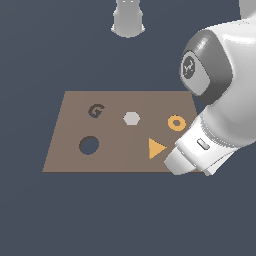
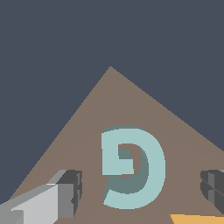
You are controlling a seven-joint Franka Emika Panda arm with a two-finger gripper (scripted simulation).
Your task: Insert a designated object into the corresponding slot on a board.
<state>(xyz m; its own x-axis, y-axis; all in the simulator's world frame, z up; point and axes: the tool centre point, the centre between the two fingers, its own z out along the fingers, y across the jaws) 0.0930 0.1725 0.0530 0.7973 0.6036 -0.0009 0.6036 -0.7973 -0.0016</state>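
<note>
In the wrist view, the pincer (image 2: 141, 186) is spread wide: one dark finger pad (image 2: 72, 186) on its pale grey finger and the other dark pad at the frame's edge stand well apart, with nothing held between them. The teal G block (image 2: 133, 168) lies flat on the brown board (image 2: 109, 100) in the gap between the two pads, touching neither. A sliver of the orange triangle (image 2: 197, 218) shows at the edge of that view, near the second pad. Beyond the block the board narrows to a corner against the dark blue-grey surface (image 2: 109, 30).

In the exterior view, the white arm (image 1: 220, 100) fills the right side of the frame, its wrist slanting down to the lower right corner of the board (image 1: 65, 145). The arm hides the pincer and the teal block there. Just left of the wrist, the orange triangle (image 1: 156, 148) lies on the board, and the orange ring (image 1: 176, 123) sits above it, closer to the arm. Near the middle of the board is a pale grey hexagon (image 1: 131, 118). Toward the lower left is the large dark round hole (image 1: 89, 145). The dark G-shaped slot (image 1: 95, 110) is in the upper left part of the board, well apart from the arm. At the top centre of the frame, beyond the board, stands a pale grey column base (image 1: 128, 20).
</note>
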